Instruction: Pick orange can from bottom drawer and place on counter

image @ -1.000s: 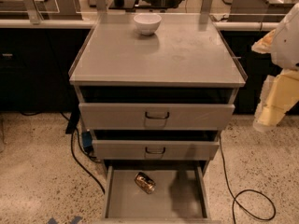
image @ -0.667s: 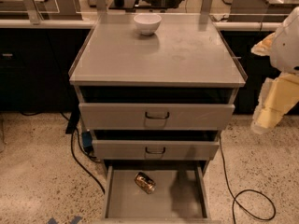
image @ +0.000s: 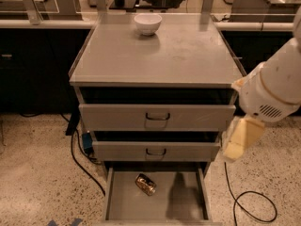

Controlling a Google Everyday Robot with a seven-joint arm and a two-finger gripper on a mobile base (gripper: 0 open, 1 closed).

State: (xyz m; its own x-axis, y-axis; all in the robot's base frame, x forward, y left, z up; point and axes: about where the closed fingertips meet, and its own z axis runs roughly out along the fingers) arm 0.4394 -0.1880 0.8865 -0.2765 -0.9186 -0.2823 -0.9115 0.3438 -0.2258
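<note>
The orange can, small, dented and shiny gold, lies on its side on the floor of the bottom drawer, left of the middle. That drawer is pulled out and open. The counter is the flat grey metal top of the cabinet. My gripper, a cream-coloured piece under the white arm, hangs at the cabinet's right side, level with the middle drawer. It is above and to the right of the can and holds nothing that I can see.
A white bowl stands at the back of the counter. Two upper drawers with dark handles are slightly ajar. Black cables run along the speckled floor on both sides of the cabinet. Dark counters with glass panels stand behind.
The arm and gripper have moved left and down, from beside the counter's right edge to the level of the middle drawer. The can and drawers have not moved.
</note>
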